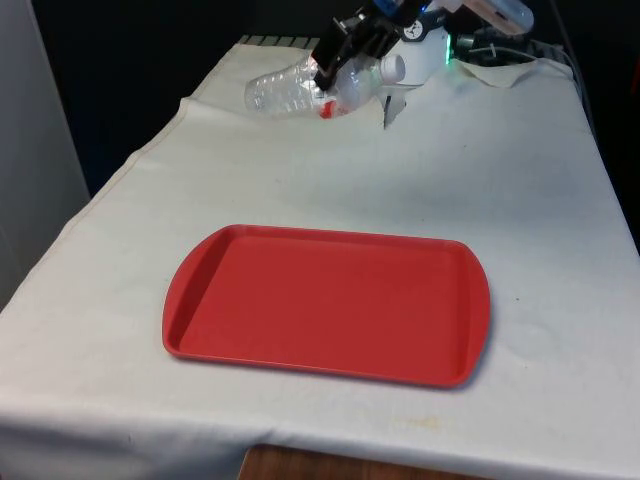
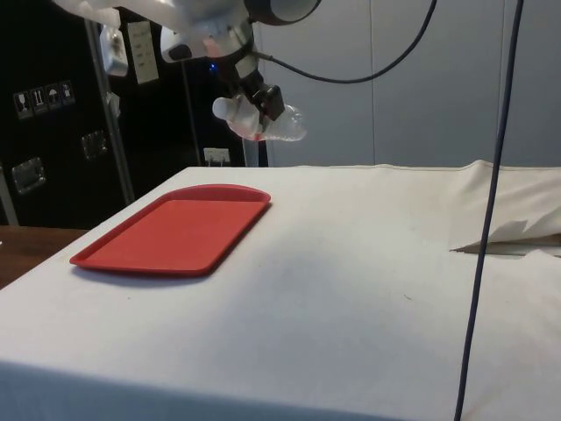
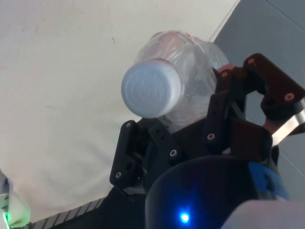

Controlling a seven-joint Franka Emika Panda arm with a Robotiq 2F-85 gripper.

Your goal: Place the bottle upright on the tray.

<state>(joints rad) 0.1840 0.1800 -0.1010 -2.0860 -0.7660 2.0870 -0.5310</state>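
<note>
In the front view, the black two-finger pincer [image 1: 335, 62] hung above the far end of the surface [image 1: 520, 200] draped in white cloth, closed around a clear, crumpled plastic bottle with a white cap [image 1: 290, 90]. The bottle lay roughly on its side in the air, its body reaching towards the front view's left and its cap end towards the right, with a patch of red showing near the grip. It was well apart from the flat red plastic tray with rounded corners [image 1: 200, 290], which sat on the near part of the surface with nothing on it. In the side view, the pincer [image 2: 261, 103] held the bottle [image 2: 285, 127] clear of the cloth — raised well above the surface [image 2: 377, 263] and beyond the tray's far end rather than over it. The tray [image 2: 175, 232] lay flat near the surface's edge, in front of the dark cabinets. In the wrist view, the bottle's white cap [image 3: 151, 88] pointed at the camera, and the clear body [image 3: 195, 86] behind it was clamped between the black fingers [image 3: 224, 100] of the pincer [image 3: 183, 125] — the fingers pressed against the bottle's sides, with the white cloth below.
</note>
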